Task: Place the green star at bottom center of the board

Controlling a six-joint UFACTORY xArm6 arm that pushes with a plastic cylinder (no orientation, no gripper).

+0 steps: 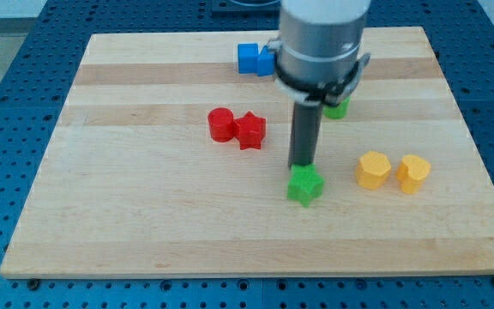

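The green star (305, 185) lies on the wooden board (144, 223), right of centre and a little below the middle. My tip (302, 166) stands right at the star's upper edge, touching or nearly touching it. The dark rod runs up from there into the grey arm body at the view's top.
A red cylinder (221, 124) and a red star (250, 130) sit together left of the rod. A blue block (254, 59) lies at the top, partly hidden by the arm. A second green block (338, 107) peeks out behind the arm. Two yellow blocks (372, 169) (413, 172) lie at the right.
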